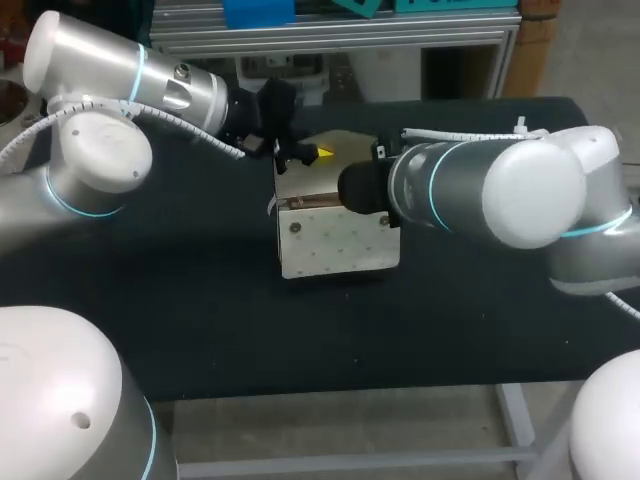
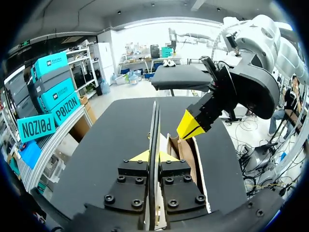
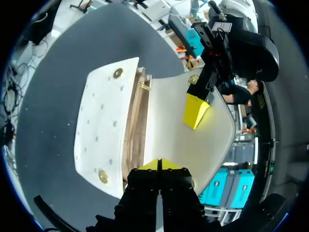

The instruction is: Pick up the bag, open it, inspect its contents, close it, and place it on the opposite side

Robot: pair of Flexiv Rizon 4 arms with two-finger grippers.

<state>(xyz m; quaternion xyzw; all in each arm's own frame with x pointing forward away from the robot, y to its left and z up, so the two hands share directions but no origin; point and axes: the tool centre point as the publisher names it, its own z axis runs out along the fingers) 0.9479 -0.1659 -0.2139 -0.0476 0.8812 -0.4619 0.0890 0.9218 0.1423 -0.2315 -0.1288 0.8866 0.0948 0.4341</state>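
A cream bag (image 1: 335, 240) with brass studs stands mid-table, its flap (image 3: 193, 145) lifted away from the body (image 3: 104, 125). In the left wrist view that flap (image 2: 155, 123) runs edge-on between the fingers of my left gripper (image 2: 147, 157), which is shut on it. From above, the left gripper (image 1: 318, 153) sits at the bag's far top edge. My right gripper (image 3: 159, 164) is shut, with its tips at the brown-lined mouth (image 2: 182, 151). I cannot tell if it pinches the wall there. My right arm (image 1: 470, 185) hides it in the head view. Nothing inside the bag shows.
The black table (image 1: 200, 300) stretches bare to both sides of the bag and toward its front edge (image 1: 330, 392). Both arms meet over the bag from opposite sides.
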